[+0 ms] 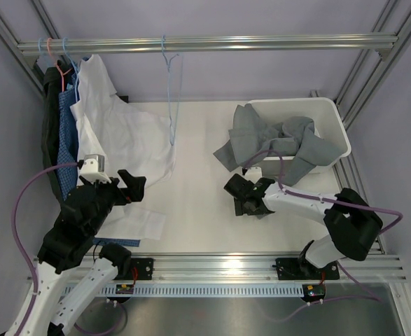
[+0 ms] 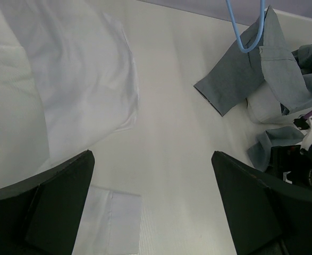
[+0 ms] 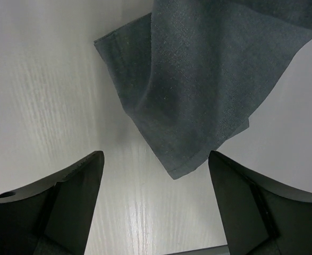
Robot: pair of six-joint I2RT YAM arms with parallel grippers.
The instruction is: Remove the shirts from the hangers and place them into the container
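Grey shirt [image 1: 261, 136] lies half in the white container [image 1: 335, 115] at the far right, its left part spilling over the rim onto the tabletop [image 1: 198, 175]. Just near of that spill, the right fingers [image 1: 241, 194] stand apart, holding nothing. At the left, the left fingers [image 1: 131, 185] gape wide beside the hanging white shirt [image 1: 121, 133].

- Left arm [image 1: 79, 217]: chunky black joint housings up top, rounded white link lower down toward the base.
- Right arm [image 1: 300, 201]: white tapered forearm link, bulky black elbow block [image 1: 352, 225].
- Left gripper [image 1: 130, 183] and right gripper [image 1: 233, 196]: matt black, with broad wedge-shaped fingers [image 2: 49, 207].
- White camera box [image 1: 93, 165] at the left wrist.
- Purple cable [image 1: 16, 210], thin and glossy, one on each arm.
- Base plates [image 1: 141, 268]: black, flat, rectangular.
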